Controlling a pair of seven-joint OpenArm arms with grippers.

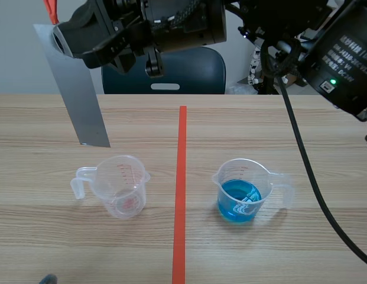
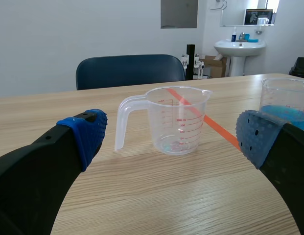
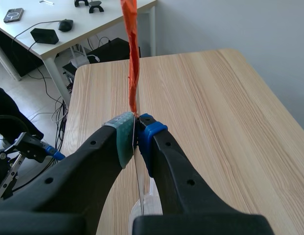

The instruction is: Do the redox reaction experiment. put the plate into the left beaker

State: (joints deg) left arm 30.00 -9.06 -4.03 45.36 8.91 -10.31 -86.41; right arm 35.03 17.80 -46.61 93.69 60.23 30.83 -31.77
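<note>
Plate (image 1: 80, 94) hangs nearly upright in the air, clamped at its top between the pads of the right hand (image 3: 137, 132), whose arm reaches across from the right. An orange tag (image 3: 129, 49) sticks up above the grip. The plate's lower end is outside the empty left beaker (image 1: 121, 186), which stands on the bench (image 1: 289, 118). The left hand (image 2: 172, 137) sits low, fingers apart, facing that beaker. The right beaker (image 1: 242, 192) holds blue liquid.
</note>
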